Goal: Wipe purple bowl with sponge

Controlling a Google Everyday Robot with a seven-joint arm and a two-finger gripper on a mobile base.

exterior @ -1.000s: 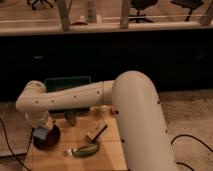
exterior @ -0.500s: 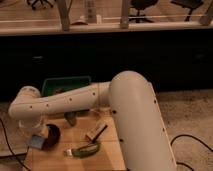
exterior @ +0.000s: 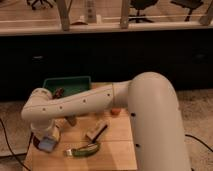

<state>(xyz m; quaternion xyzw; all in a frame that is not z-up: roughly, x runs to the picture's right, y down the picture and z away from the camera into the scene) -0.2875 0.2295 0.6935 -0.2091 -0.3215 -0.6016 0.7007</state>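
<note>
My gripper (exterior: 47, 139) hangs down from the white arm at the table's front left. It is shut on the sponge (exterior: 46, 145), a small blue-grey block pressed low at its tip. The purple bowl (exterior: 36, 136) lies right under and beside the gripper. Only a dark sliver of it shows at the gripper's left; the rest is hidden by the gripper and the sponge.
A green rectangular tray (exterior: 67, 81) stands at the back of the wooden table (exterior: 115, 150) with a small dark thing in it. A green curved strip (exterior: 82, 149) lies at the front. A tan-and-black block (exterior: 97, 131) lies mid-table. My thick white arm (exterior: 150, 115) covers the right side.
The arm's bend swung left, then back to the right. The gripper with the sponge shifted a little right and toward the front over the bowl.
</note>
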